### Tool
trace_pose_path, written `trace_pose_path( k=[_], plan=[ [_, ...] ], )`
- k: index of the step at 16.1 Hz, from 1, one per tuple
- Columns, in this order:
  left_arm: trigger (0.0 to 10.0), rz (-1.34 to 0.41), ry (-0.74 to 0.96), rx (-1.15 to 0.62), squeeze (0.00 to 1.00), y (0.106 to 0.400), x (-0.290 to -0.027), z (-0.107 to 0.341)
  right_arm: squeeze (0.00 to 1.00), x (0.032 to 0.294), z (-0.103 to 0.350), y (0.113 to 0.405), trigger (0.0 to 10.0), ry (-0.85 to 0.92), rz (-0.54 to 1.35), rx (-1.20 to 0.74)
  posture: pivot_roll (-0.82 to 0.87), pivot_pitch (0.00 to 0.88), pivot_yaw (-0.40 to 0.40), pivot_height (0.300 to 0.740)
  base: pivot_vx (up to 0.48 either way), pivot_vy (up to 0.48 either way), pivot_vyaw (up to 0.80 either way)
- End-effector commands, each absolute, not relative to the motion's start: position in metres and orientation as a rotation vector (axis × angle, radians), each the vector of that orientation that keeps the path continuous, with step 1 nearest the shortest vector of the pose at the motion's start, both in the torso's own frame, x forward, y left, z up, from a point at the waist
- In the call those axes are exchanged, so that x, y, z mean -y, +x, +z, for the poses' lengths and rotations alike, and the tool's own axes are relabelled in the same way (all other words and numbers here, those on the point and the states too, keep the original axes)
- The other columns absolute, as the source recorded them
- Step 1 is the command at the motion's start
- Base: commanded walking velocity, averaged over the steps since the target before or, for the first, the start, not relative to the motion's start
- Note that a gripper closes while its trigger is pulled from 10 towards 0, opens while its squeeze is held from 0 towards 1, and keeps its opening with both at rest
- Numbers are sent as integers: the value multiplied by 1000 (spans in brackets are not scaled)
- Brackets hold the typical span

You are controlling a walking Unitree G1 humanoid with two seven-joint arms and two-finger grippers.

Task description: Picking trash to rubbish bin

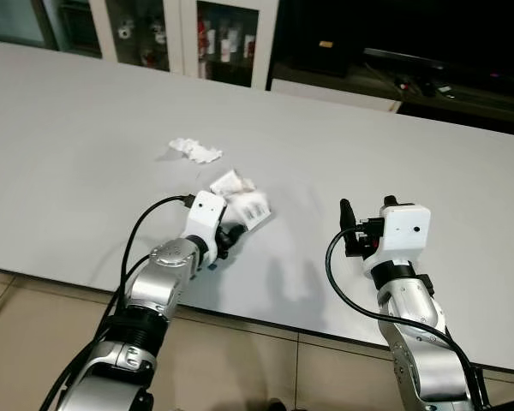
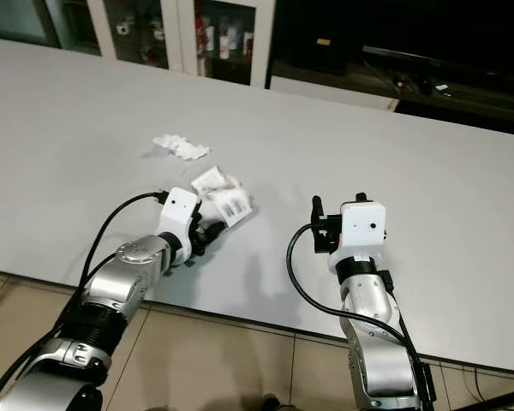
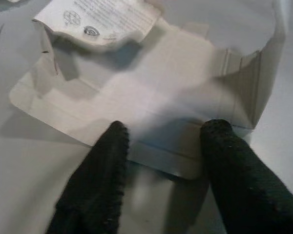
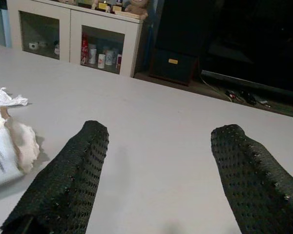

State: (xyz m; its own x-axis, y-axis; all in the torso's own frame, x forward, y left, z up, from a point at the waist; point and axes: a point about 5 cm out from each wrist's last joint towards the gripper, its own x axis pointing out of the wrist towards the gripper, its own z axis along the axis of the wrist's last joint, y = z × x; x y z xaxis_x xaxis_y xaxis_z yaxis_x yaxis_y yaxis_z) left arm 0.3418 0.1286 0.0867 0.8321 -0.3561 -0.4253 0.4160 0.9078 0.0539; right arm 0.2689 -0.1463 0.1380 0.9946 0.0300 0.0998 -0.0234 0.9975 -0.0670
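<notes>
white carton [image 3: 151,92], print illegible

Pale grey table [image 1: 86,128]. Black, dotted-textured fingers [image 4: 73,180]. White flattened carton [image 3: 151,83] with black print and barcode stripes just ahead of left fingers [image 3: 100,180]. White crumpled tissue [image 1: 195,151] beyond.

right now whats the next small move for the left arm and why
Probably ease the left gripper slightly forward and close on the flattened carton. Its fingers are open, with tips at the carton's near edge on the table, so nothing is gripped yet. The right gripper hovers open, away from the trash.
</notes>
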Motion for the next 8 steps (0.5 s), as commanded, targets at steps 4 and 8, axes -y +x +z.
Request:
trace_pose_path(
  k=[4, 8],
  plan=[
    [0, -268, 189, -652, 0, 317, -168, 36, 0, 150, 138, 270, 10000, -65, 16, 104, 237, 84, -110, 740, 0, 0, 0],
    [0, -224, 179, -625, 0, 320, -175, 38, 0, 148, 138, 272, 10000, -64, 29, 105, 249, 85, -116, 740, 0, 0, 0]
  ],
)
